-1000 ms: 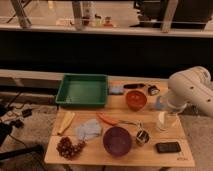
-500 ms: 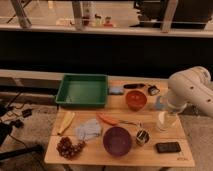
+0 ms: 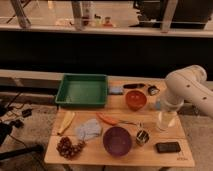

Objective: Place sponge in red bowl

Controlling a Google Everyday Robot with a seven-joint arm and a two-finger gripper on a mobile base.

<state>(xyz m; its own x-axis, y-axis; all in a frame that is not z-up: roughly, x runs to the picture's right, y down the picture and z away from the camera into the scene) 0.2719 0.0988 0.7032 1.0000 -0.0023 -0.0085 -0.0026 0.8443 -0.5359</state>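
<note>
A red bowl point(image 3: 135, 99) stands on the wooden table point(image 3: 90, 157) at the back, right of the middle. A small blue sponge point(image 3: 116, 90) lies left of the bowl, against the right side of the green tray point(image 3: 82, 90). My white arm point(image 3: 187, 87) comes in from the right. My gripper point(image 3: 165, 122) hangs down over the table's right side, to the right of the red bowl and in front of it. It is well apart from the sponge, and nothing shows in it.
A purple bowl point(image 3: 117, 140) stands at the front middle, with a small can point(image 3: 143, 137) and a black phone point(image 3: 168, 147) to its right. A blue cloth point(image 3: 88, 130), a banana point(image 3: 66, 122), grapes point(image 3: 69, 147) and an orange carrot-like item point(image 3: 107, 119) lie on the left half. Dark items point(image 3: 145, 88) sit behind the red bowl.
</note>
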